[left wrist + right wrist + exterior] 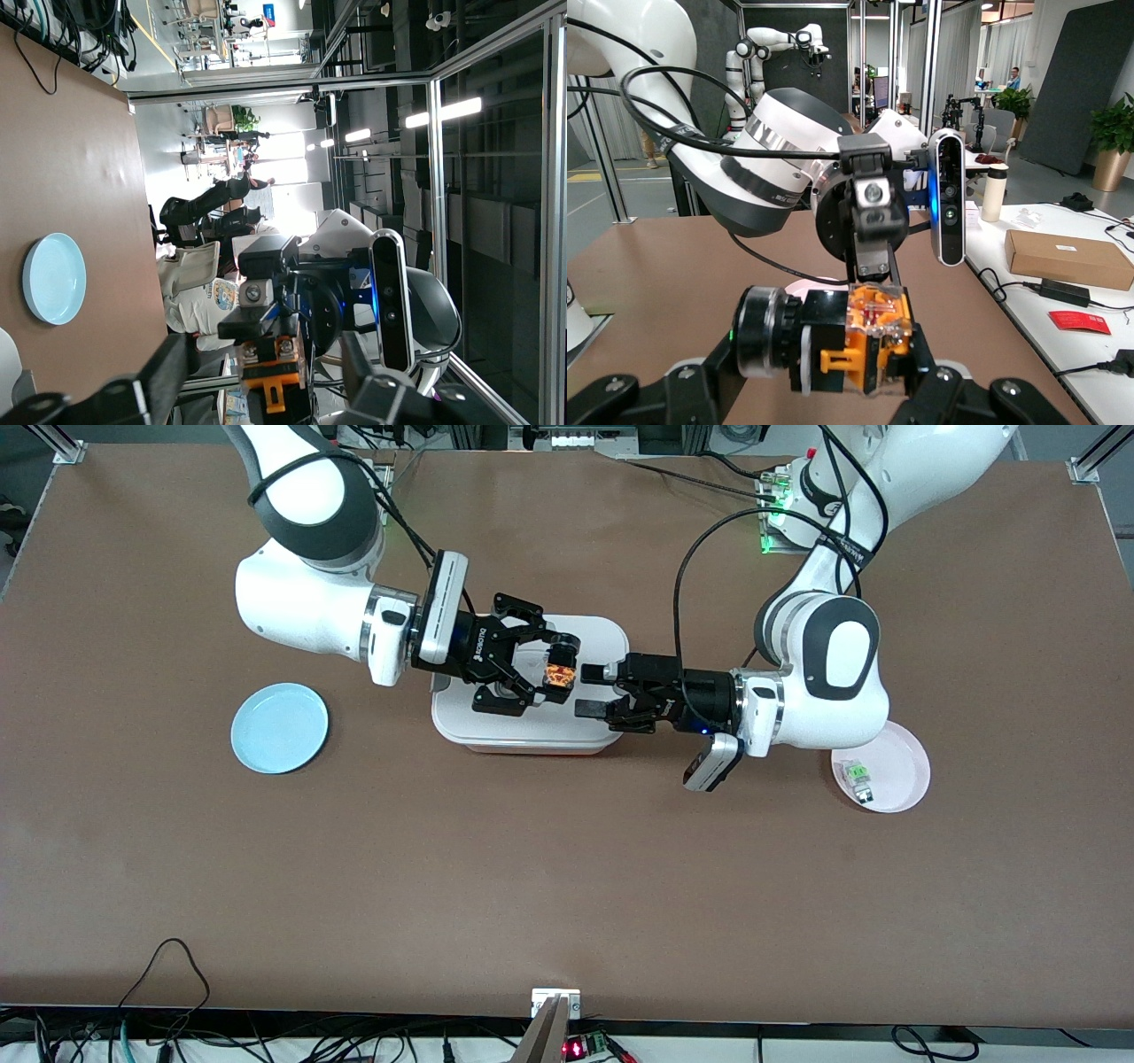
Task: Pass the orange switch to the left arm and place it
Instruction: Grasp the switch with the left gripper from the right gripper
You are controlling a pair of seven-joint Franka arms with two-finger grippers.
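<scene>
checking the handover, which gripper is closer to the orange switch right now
Right. The right gripper is shut on the orange switch, holding it over the white box. The left gripper is open just beside it, not touching.

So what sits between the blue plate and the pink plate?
In the front view, the white box, with both tools over it: right tool holding the orange switch, left tool open.

White "ROBOTIQ" lettering on black body of right gripper (556, 676); nothing else readable in any view.
</scene>
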